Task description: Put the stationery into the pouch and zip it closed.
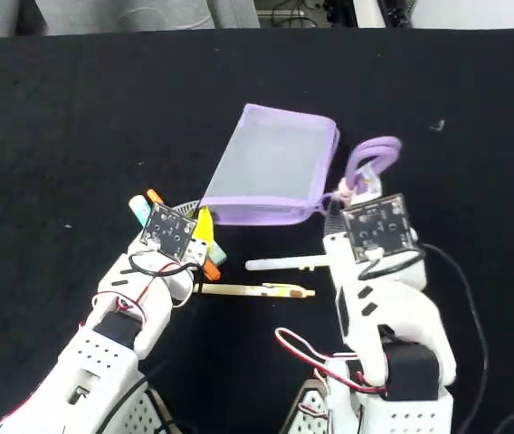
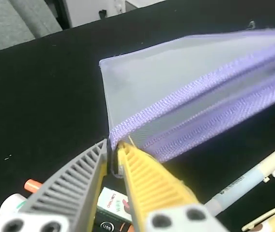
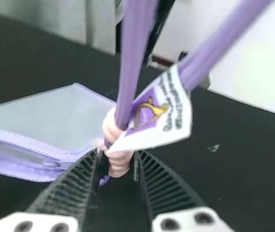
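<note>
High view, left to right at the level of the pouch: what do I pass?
Markers → left gripper → pouch → strap.

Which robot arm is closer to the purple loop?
Right. The right arm has its jaws shut on the pink bead at the base of the purple loop. The left arm pinches the pouch at its opposite corner.

The pouch (image 1: 275,167) is lilac with a pale side; the table (image 1: 67,117) is black. The left tool (image 2: 112,147) has one grey finger, one yellow.
</note>
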